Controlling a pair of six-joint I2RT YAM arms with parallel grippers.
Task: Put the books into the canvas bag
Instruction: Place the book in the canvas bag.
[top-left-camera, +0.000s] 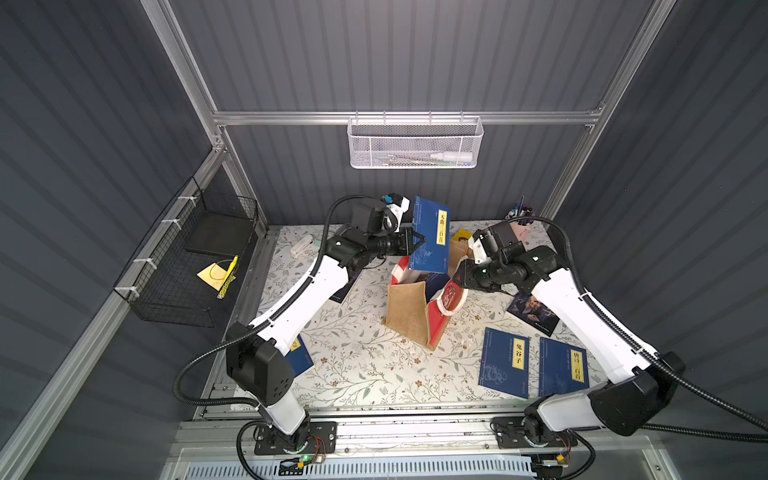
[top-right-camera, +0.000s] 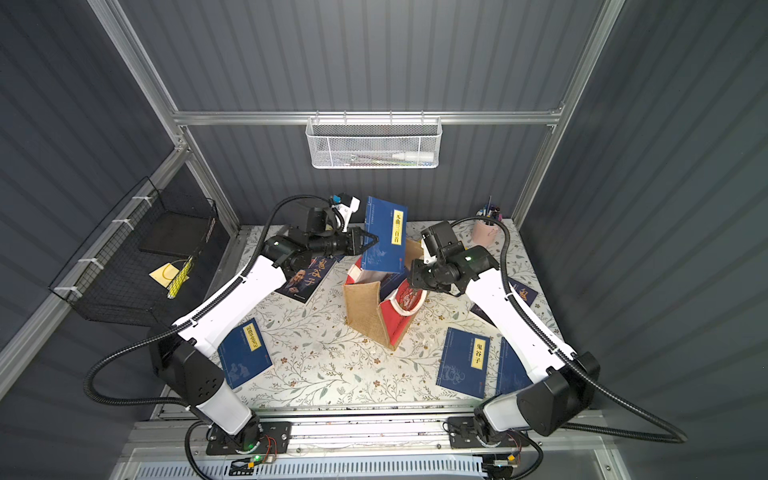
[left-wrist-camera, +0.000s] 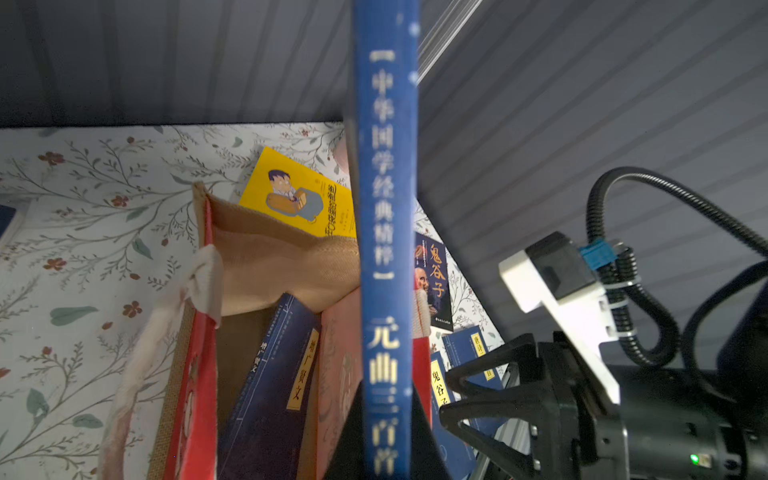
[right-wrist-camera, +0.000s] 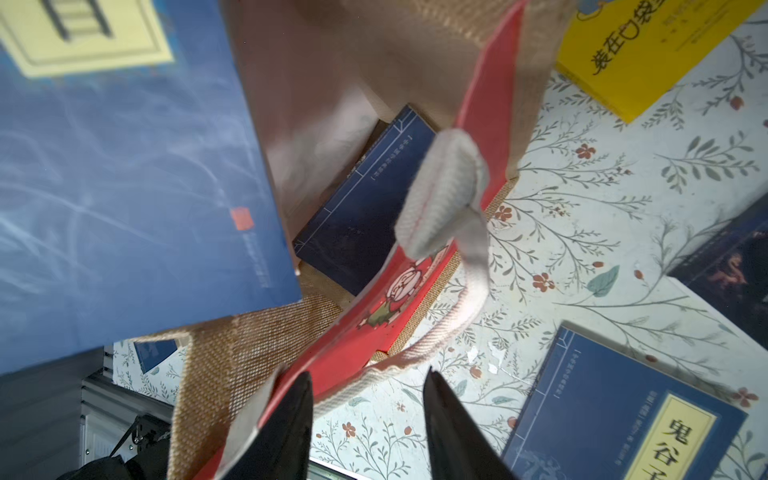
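Observation:
My left gripper (top-left-camera: 419, 241) (top-right-camera: 374, 241) (left-wrist-camera: 386, 419) is shut on a navy blue book (top-left-camera: 432, 237) (top-right-camera: 384, 237) (left-wrist-camera: 388, 208), held upright just above the mouth of the canvas bag (top-left-camera: 409, 311) (top-right-camera: 363, 307) (left-wrist-camera: 266, 257) (right-wrist-camera: 257, 332). Another navy book (left-wrist-camera: 282, 374) (right-wrist-camera: 361, 208) leans inside the bag. My right gripper (top-left-camera: 455, 278) (top-right-camera: 411, 278) (right-wrist-camera: 368, 374) is open at the bag's right rim. One finger lies against the red panel, and the white handle (right-wrist-camera: 449, 195) hangs loose just past the fingertips. More books lie on the table: two navy (top-left-camera: 505, 361) (top-left-camera: 563, 365), a portrait one (top-left-camera: 534, 311), a yellow one (left-wrist-camera: 299, 195) (right-wrist-camera: 648, 41).
A navy book (top-right-camera: 245, 353) and a portrait book (top-right-camera: 305, 278) lie under my left arm. A black wire basket (top-left-camera: 187, 266) hangs on the left wall and a white mesh basket (top-left-camera: 415, 143) on the back wall. A pen cup (top-right-camera: 484, 232) stands at the back right.

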